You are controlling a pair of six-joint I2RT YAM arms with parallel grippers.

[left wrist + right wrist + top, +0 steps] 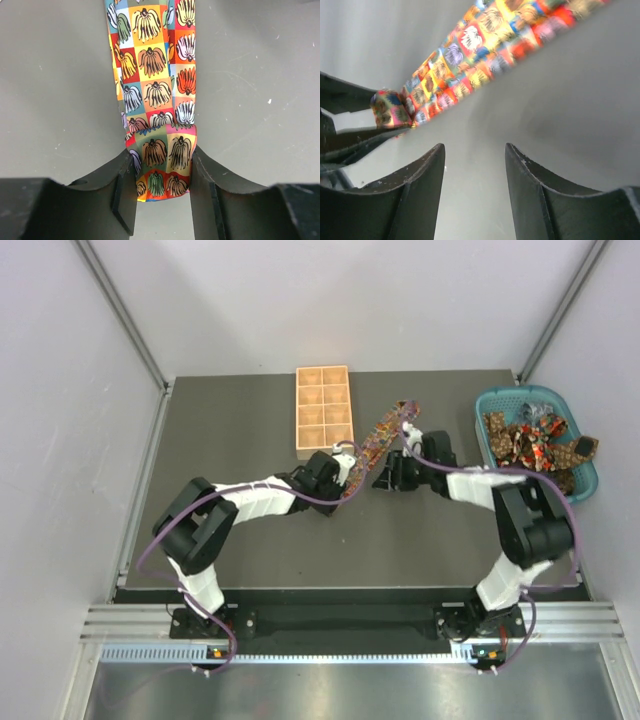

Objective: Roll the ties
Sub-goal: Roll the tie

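A colourful patterned tie point(380, 435) lies diagonally on the dark table, right of the tray. In the left wrist view the tie point(155, 75) runs away from me, and its near end is folded into a small roll point(162, 167) held between my left fingers. My left gripper point(161, 187) is shut on that rolled end; it also shows in the top view point(347, 480). My right gripper point(475, 165) is open and empty just above the table, right of the tie point(485, 50); in the top view it point(392, 472) sits beside the roll. More ties point(535, 443) are heaped in the basket.
A tan wooden compartment tray point(324, 411) stands at the back middle. A teal basket point(504, 398) sits at the right edge of the table. Grey walls close in the back and sides.
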